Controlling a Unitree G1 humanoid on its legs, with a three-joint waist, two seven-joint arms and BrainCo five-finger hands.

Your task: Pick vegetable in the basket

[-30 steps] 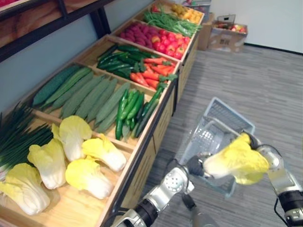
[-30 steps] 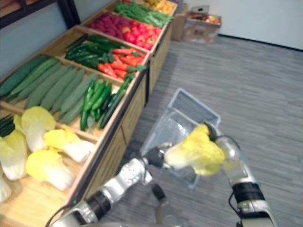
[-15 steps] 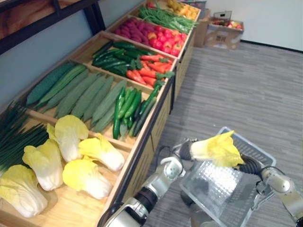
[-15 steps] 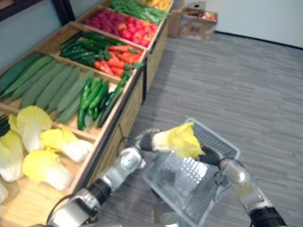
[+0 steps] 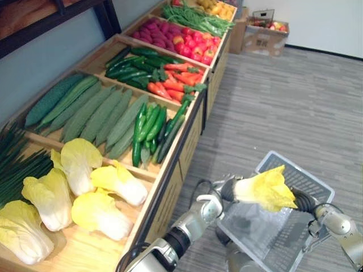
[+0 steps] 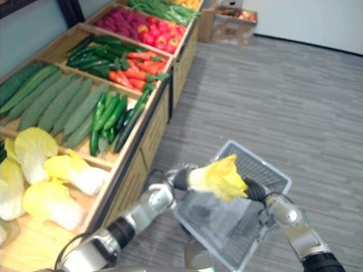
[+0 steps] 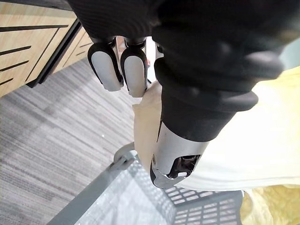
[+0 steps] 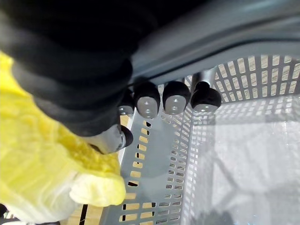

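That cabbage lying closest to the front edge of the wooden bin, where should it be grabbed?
On the front cabbage, probably the thick white stalk end, which points toward the front edge of the bin: come from the aisle side, from above. Its yellow leaves look loose. The left hand grips the carried cabbage by that end over the basket, whose handle the right hand holds.

You see: held cabbage (image 5: 265,190) yellow leaf, white stem | basket (image 5: 311,177) pale grey, perforated grid | shelf cabbages (image 5: 96,211) yellow and white | cucumbers (image 5: 95,113) dull green | chillies (image 5: 148,122) bright green | carrots (image 5: 170,88) orange-red | floor (image 5: 295,107) grey, fine stripes
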